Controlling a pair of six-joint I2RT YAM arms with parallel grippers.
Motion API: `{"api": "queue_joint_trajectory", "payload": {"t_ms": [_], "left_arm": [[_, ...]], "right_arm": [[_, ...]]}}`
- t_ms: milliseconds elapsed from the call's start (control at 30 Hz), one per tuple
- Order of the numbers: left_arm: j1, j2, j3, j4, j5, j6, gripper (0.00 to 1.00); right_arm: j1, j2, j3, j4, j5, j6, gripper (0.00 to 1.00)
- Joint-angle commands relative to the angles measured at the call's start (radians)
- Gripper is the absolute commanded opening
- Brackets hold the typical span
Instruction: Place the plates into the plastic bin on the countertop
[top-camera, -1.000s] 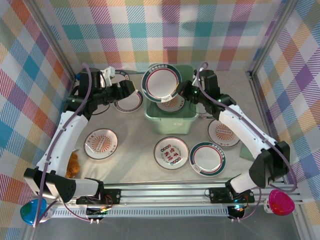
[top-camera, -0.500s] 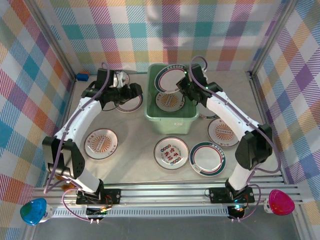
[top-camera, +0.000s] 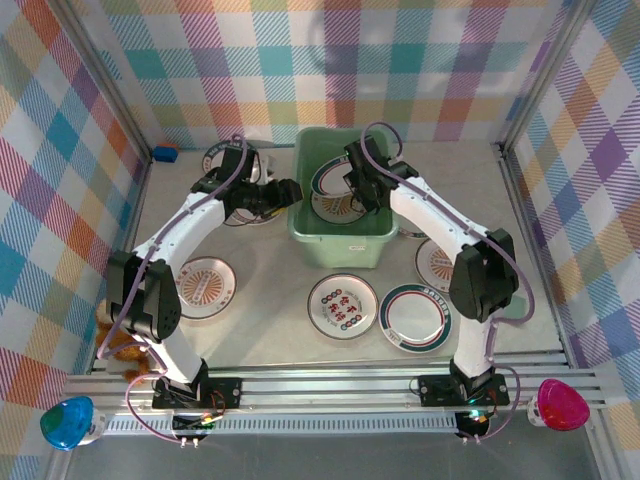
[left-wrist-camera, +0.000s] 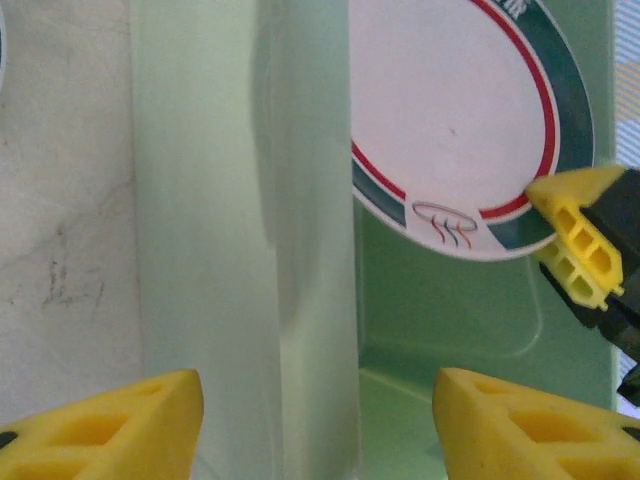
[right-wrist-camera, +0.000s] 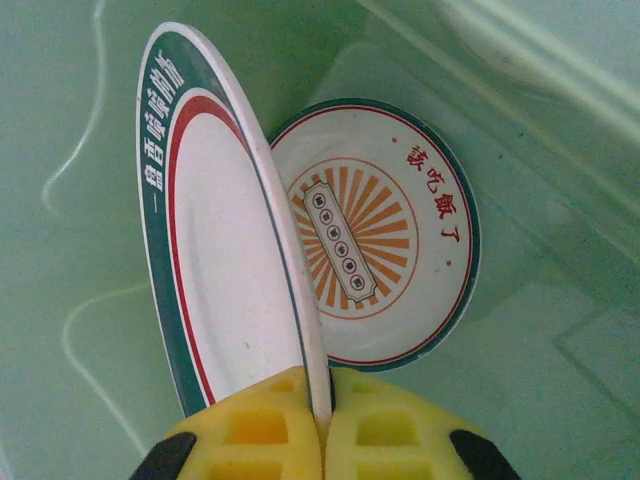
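Orange-sunburst plate (right-wrist-camera: 385, 235) beneath tilted green-rimmed plate (right-wrist-camera: 228, 270)

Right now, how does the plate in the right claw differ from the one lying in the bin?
The held plate has a broad green band and plain centre; the sunburst plate has orange rays. The held plate stands tilted on edge, pinched by the right claw; the sunburst plate lies flat in the plastic bin. Both are round, white.
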Motion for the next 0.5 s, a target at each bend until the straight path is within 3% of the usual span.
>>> {"api": "queue_joint_trajectory", "payload": {"t_ms": [0,467], "left_arm": [[-0.017,-0.013,-0.055,0.056,-0.032,-0.063,0.58],[-0.065,-0.029,-0.113,0.08,-0.116,-0.131,0.44]], "right_arm": [[0.008,0.027,0.063,-0.041,0.002,0.096,0.0],[0.037,0.201,0.252,-0.192,0.069,0.235,0.0]]}}
